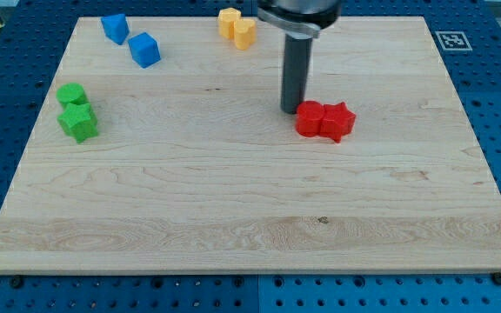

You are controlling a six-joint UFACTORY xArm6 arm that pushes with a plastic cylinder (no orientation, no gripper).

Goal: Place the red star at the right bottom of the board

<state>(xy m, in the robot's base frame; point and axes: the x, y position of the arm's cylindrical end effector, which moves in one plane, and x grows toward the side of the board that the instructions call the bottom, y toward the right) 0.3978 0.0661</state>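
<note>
The red star (339, 121) lies a little to the view's right of the board's middle, in its upper half, touching a second red block (310, 118) on its left which is a cylinder. My tip (290, 109) sits just beside that second red block, at its upper left, so the star is on the far side of it from the rod; I carry no pincer, only this bare rod. Outward along the wooden board (233, 217): two yellow blocks (237, 26) huddle touching at the top near the rod's upper part, two blue blocks (130, 39) sit close together at the upper left, and two green blocks (76, 111) touch at the left edge.
</note>
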